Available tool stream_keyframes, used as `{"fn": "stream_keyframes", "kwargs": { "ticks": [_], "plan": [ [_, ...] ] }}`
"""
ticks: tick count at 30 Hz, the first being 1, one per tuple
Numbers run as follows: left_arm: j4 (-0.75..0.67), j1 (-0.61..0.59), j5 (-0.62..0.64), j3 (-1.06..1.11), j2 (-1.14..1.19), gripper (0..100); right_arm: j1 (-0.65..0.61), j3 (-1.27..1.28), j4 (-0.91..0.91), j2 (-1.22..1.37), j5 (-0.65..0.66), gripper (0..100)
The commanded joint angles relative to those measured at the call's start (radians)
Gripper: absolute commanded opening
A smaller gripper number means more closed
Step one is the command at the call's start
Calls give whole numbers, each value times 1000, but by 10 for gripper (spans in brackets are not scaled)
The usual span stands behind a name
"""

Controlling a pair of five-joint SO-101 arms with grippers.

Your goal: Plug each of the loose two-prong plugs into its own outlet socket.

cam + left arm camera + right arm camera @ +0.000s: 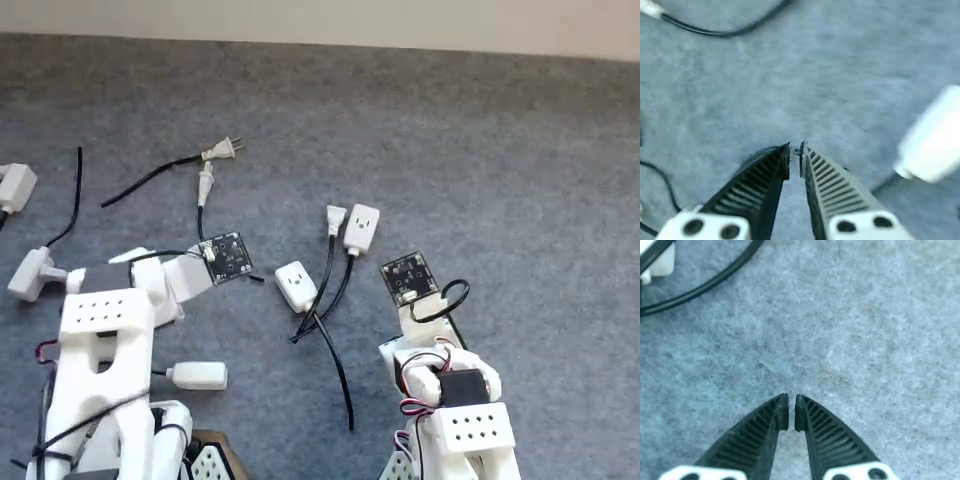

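From up high, the left arm [100, 340] and the right arm [455, 400] sat at the near side of a gray carpet [520, 150]. A loose plug [222, 150] lay well ahead of the left arm's fingers. A second plug [335, 217] lay just beside a white socket [362, 227], ahead of the right arm's fingers. Another socket [296, 285] lay between the two arms. Past the carpet's far edge was a pale strip [400, 20] of the room, and I could not tell what it was. In the left wrist view, the left gripper [795, 152] had its fingers almost touching, with nothing between them. A white block [932, 140] lay off to one side of the fingers, apart from them, and a thin cord [725, 32] ran well ahead of the tips. In the right wrist view, the right gripper [791, 412] had its fingers close together too, holding nothing, with a thick cord [700, 287] far ahead. No plug was picked up, but the job seemed to be already under way. The next move would likely need one gripper to spread its fingers, go to a plug, and pinch its body so the prongs stayed free for a socket.
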Motion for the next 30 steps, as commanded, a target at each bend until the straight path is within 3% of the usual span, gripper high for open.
{"fn": "stream_keyframes", "kwargs": {
  "ticks": [1,4,8,11,22,30],
  "plan": [
    [362,91,-12,-140,-15,60,7,-7,-16,-8,9,37],
    [520,186,-8,-183,-12,69,7,-7,-16,-8,9,37],
    [537,265,-6,-157,-8,199,7,-7,-16,-8,9,37],
    [476,285,-6,-108,-8,277,7,-7,-16,-8,9,37],
    [83,277,-6,125,-7,234,7,-7,-16,-8,9,37],
    [51,214,-12,-47,-5,230,7,-7,-16,-8,9,37]
  ]
}}
